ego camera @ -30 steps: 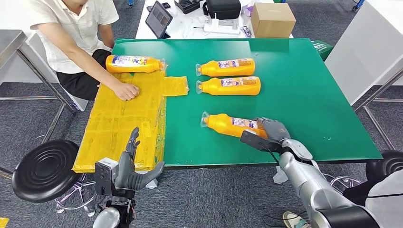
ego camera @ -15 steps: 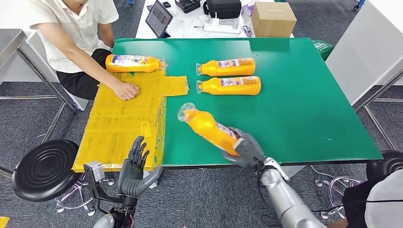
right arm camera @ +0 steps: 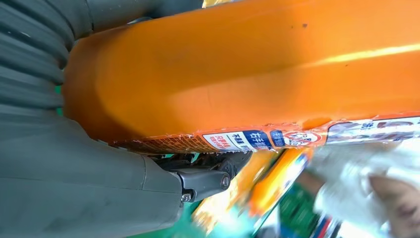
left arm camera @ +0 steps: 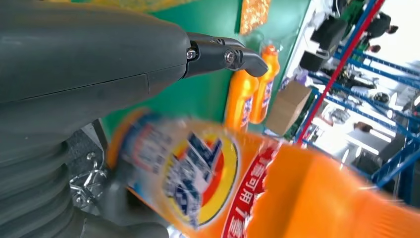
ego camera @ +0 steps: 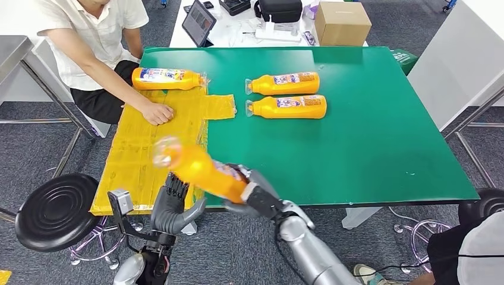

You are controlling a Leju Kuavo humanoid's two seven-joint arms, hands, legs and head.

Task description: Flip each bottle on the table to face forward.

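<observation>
Lifted leftward off the table (ego camera: 368, 136), the orange bottle (ego camera: 205, 171) is gripped by the right robot hand (ego camera: 255, 196); the left robot hand (ego camera: 172, 208) waits below, fingers spread, holding nothing.

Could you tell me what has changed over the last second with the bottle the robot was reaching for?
The right hand took hold of the orange bottle, lifted it off the green table and swung it to the robot's left, toward the left hand, which rose slightly and holds nothing. The two orange bottles at the back, the bottle by the person and the person's hand stayed as they were.
</observation>
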